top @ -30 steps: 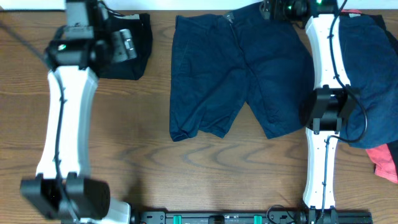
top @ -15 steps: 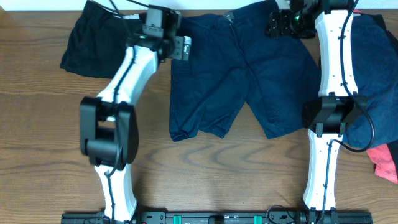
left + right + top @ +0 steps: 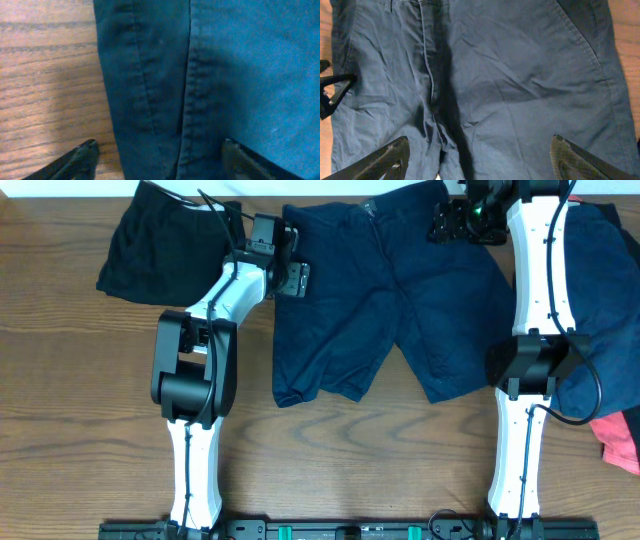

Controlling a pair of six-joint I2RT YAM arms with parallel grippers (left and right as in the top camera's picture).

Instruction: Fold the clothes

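Navy shorts (image 3: pixel 385 300) lie flat at centre-back of the surface (image 3: pixel 350 470), waistband toward the far edge. Left end effector (image 3: pixel 298 270) is spread wide across the shorts' left side edge, one fingertip (image 3: pixel 75 160) over wood, the other over fabric. Right end effector (image 3: pixel 458 220) is also wide, gripping nothing, above the waistband's right part. Black garment (image 3: pixel 160 245) back-left, second navy garment (image 3: pixel 605 300) and coral-pink piece (image 3: pixel 620 442) at right edge. Bare wood runs along the leg hems.

Navy shorts (image 3: pixel 390 300) are lying flat and spread open in the middle, waistband at the far edge, both legs pointing nearward. A black garment (image 3: pixel 150 245) is lying rumpled far left. More navy fabric (image 3: pixel 605 310) and a coral-pink piece (image 3: pixel 622 442) are bunching at right.
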